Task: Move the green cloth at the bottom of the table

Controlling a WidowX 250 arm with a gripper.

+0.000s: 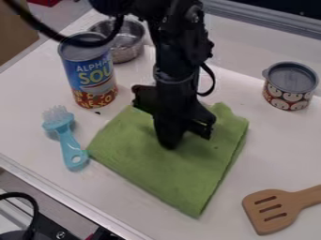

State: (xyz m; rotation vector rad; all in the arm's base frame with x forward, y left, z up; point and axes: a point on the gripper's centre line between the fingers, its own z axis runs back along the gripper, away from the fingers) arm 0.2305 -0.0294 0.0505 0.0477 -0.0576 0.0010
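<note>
At the centre of the bench (37, 89), the green cloth (160, 171) is spread beneath the claw (171, 140), which is nearly closed. Grasping is presumably in hand; a firm pinch is required before dragging.

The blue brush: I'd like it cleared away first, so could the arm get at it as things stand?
Probably yes. The gripper is over the green cloth, and only low cloth seems to lie between it and the brush. The soup can stands behind that path.
</note>
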